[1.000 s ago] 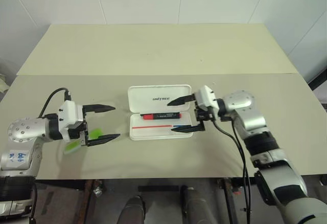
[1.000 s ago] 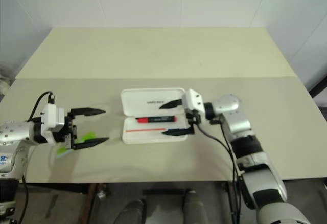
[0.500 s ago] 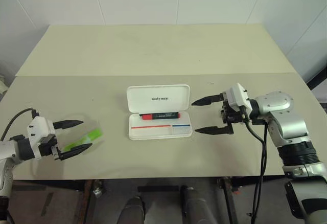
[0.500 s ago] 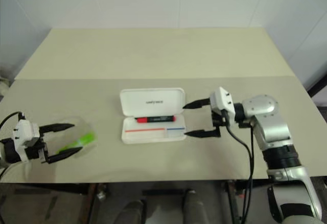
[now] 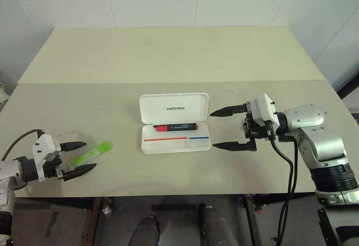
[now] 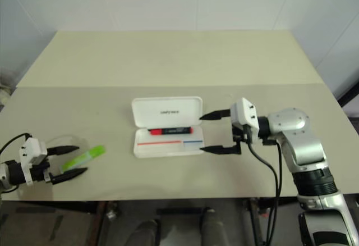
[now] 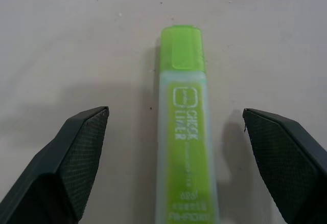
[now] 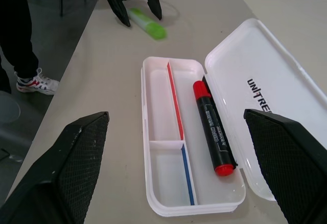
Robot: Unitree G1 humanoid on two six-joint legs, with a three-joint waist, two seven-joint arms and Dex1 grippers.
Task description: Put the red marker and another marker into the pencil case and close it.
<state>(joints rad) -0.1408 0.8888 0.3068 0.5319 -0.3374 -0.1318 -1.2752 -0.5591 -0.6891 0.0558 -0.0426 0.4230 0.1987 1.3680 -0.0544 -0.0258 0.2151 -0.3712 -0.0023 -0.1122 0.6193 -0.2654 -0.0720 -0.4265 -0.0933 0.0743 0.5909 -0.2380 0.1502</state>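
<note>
The white pencil case (image 5: 197, 109) lies open mid-table, its lid flat behind the tray. In the tray's rear compartment rests the red marker (image 5: 175, 127), red cap to the left. A light green marker (image 5: 91, 154) lies on the table far to the left. My left gripper (image 5: 90, 155) is low over the table and open, one finger on each side of the green marker's near end (image 7: 185, 147) without touching it. Right of the case, my right gripper (image 5: 213, 129) hovers open and empty, its fingertips pointing at the case's right end.
The table's front edge (image 5: 168, 192) runs in front of both grippers. A second table (image 5: 168, 49) adjoins at the back. A person's dark trouser legs and a shoe (image 8: 30, 83) stand on the floor beyond the left end of the table.
My left gripper has drawn back to the left and sunk, so its fingers now flank the green marker's near end. My right gripper has pulled away to the right of the case.
</note>
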